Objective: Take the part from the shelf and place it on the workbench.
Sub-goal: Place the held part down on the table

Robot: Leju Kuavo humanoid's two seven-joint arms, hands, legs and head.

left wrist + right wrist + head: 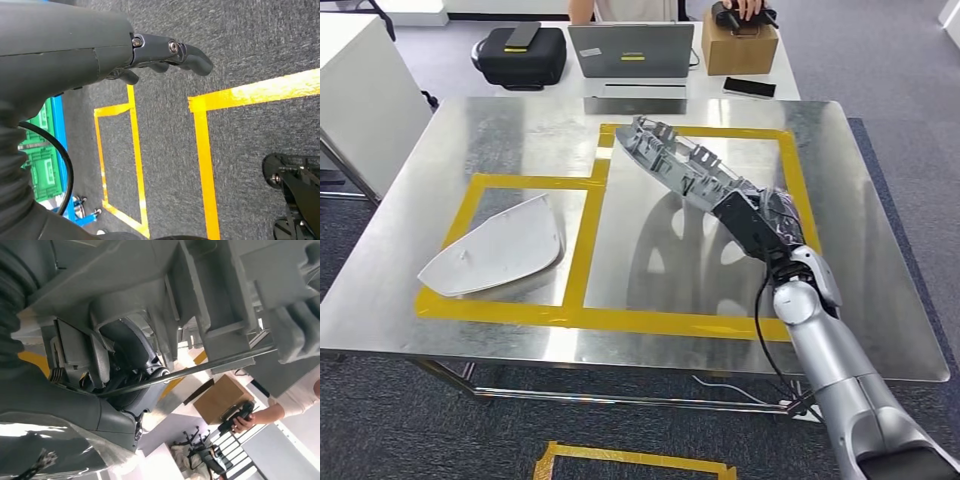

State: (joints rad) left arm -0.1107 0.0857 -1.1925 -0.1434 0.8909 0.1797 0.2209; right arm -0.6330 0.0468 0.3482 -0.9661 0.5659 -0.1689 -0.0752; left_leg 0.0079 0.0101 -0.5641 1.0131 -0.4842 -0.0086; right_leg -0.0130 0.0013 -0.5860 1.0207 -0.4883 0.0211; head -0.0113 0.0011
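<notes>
My right hand (758, 222) grips the rim of a round grey plastic wheel cover and holds it slanting over the right taped square of the steel workbench (410, 290). The part's far edge reaches toward the back of that square. Up close, the same grey part (211, 295) lies against my right hand (124, 365), whose fingers wrap it. A white curved shell part (497, 250) lies flat in the left taped square. My left hand (166, 52) hangs over grey carpet with fingers lightly curled and nothing in them.
Yellow tape (580, 255) marks two squares on the bench. Behind it a table carries a laptop (631, 50), a black case (520, 55), a cardboard box (739, 45) and a phone (749, 87). A person (622, 8) sits there. Tape outlines (203, 145) mark the carpet.
</notes>
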